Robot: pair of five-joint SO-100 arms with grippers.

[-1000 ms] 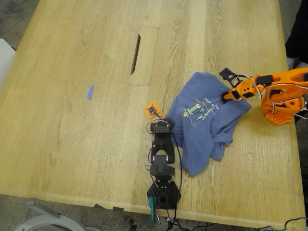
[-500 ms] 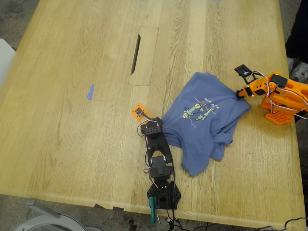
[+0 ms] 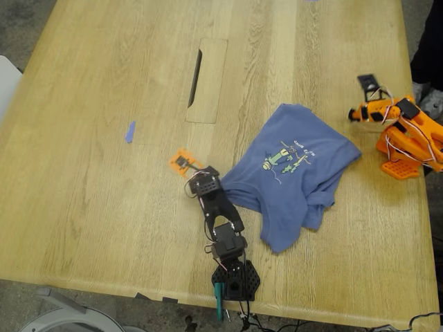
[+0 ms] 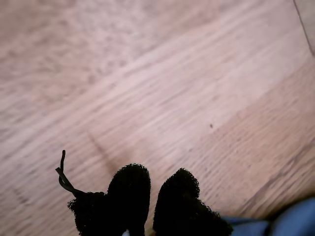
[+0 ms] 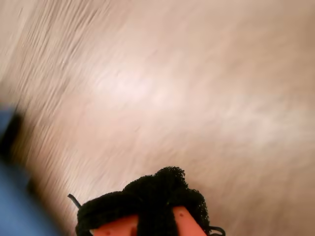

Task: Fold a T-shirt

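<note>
The slate-blue T-shirt (image 3: 297, 173) lies rumpled and partly spread on the wooden table (image 3: 104, 207), its small green-yellow print (image 3: 284, 158) facing up. My first gripper (image 3: 196, 181) belongs to the black arm. It sits just off the shirt's edge towards the exterior view's left. Its black pads (image 4: 130, 189) show only a narrow slit with nothing in it, and blue cloth (image 4: 295, 216) lies close beside them. My second gripper (image 3: 356, 114), on the orange arm, hangs over bare wood past the shirt's corner on the exterior view's right. Its pads (image 5: 162, 189) are pressed together.
A recessed cable hatch (image 3: 208, 83) sits at the table's middle back. A small blue tape strip (image 3: 129, 131) lies towards the exterior view's left. The black arm's base (image 3: 235, 278) stands at the near edge, and the orange arm's base (image 3: 405, 155) at the exterior view's right edge. Dark clothing (image 3: 430, 48) shows there too.
The orange arm has come off the shirt and drawn back to the exterior view's right. The black arm has swung left, but the shirt's near edge has stayed in place.
</note>
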